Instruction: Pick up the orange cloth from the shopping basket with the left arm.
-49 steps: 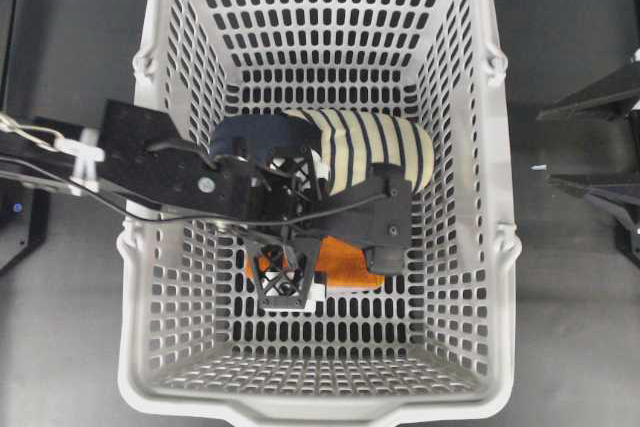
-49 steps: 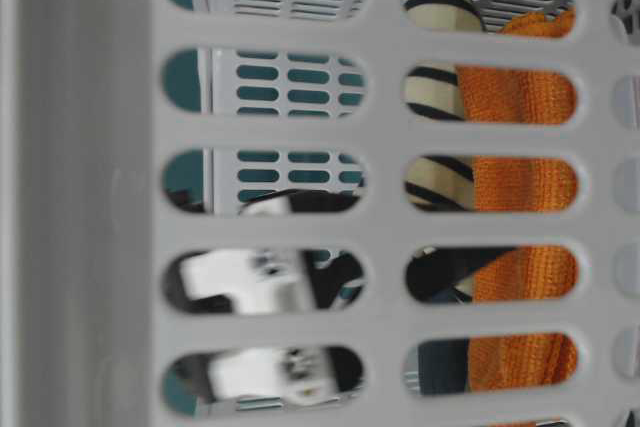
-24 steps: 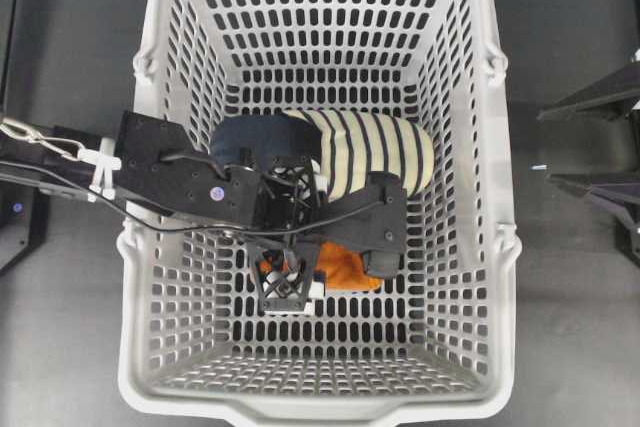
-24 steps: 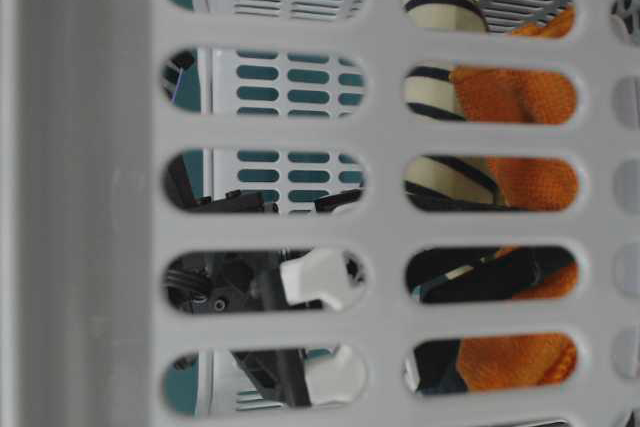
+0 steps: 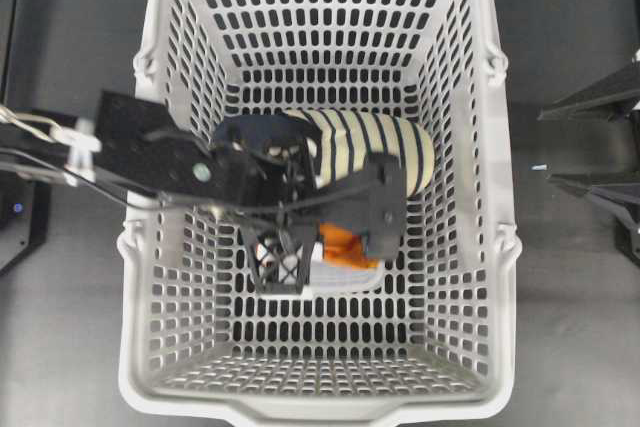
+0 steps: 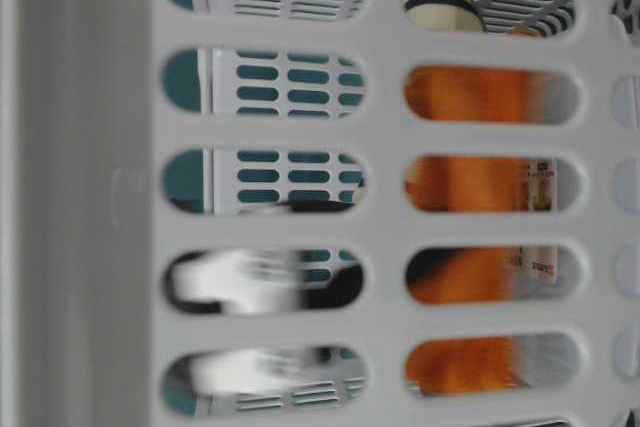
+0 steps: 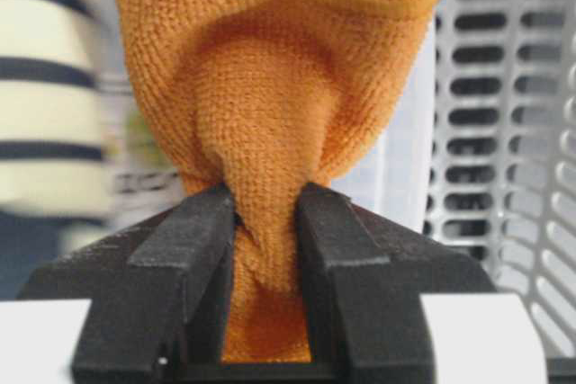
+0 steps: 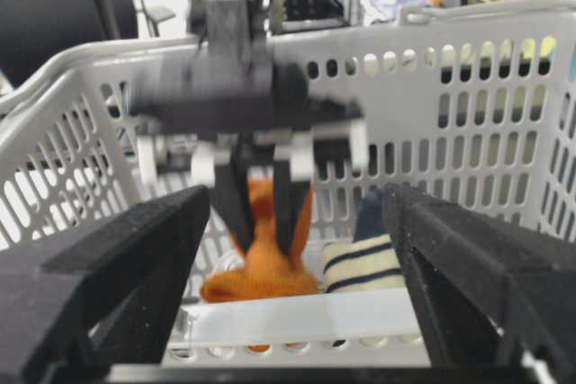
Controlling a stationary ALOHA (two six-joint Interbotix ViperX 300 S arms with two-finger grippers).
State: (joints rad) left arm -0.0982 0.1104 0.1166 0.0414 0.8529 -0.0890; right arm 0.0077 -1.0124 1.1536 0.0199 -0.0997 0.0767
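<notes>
A bright orange cloth (image 7: pixel 270 123) hangs bunched in a narrow waist between two black fingers (image 7: pixel 193 249) that are pressed in on it from either side. In the left wrist view the fabric fans out wide beyond the fingers and a short tail shows between them on the near side. The left gripper (image 5: pixel 285 252) pinching it sits inside the shopping basket (image 5: pixel 500 147), towards the middle of the floor area. The left arm (image 5: pixel 150 152) reaches in over the basket's left rim and bends downward, its lattice-framed end pointing into the basket. From overhead, only a small patch of orange shows, just to the right of the gripper frame. Just beyond it, farther from the near rim, lies a navy and cream striped slipper (image 5: pixel 370 147), partly under the arm. The right gripper (image 8: pixel 297 258) is outside the basket, its two dark fingers spread wide apart and holding nothing, facing the basket wall.
</notes>
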